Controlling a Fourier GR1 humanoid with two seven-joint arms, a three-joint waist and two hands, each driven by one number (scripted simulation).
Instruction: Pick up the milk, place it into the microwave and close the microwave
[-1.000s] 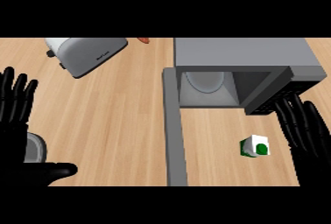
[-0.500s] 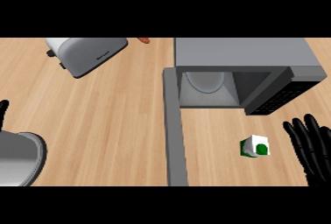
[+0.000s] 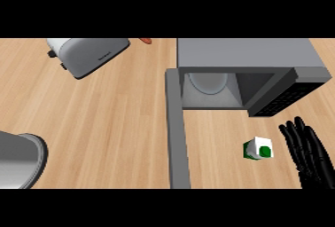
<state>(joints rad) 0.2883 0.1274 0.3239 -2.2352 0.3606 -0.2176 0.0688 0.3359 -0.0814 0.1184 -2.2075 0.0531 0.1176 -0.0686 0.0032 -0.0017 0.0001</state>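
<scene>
The milk (image 3: 259,148) is a small white carton with green marks, standing on the wooden counter in front of the microwave. The grey microwave (image 3: 245,71) sits at the top right with its door (image 3: 176,133) swung open toward me, and a pale turntable plate (image 3: 209,82) shows inside. My right hand (image 3: 307,153) is open, fingers straight and pointing away from me, just right of the milk and apart from it. My left hand is out of view; only a rounded grey object shows at the lower left.
A silver toaster (image 3: 85,53) lies tilted at the top left. A small orange-red object (image 3: 146,40) peeks in at the top edge. The microwave's dark control panel (image 3: 288,95) faces the lower right. Bare wooden counter (image 3: 104,124) spans the middle.
My right hand has drawn back from the microwave's front to beside the milk. My left hand has dropped out of view, leaving the rounded grey object at the lower left.
</scene>
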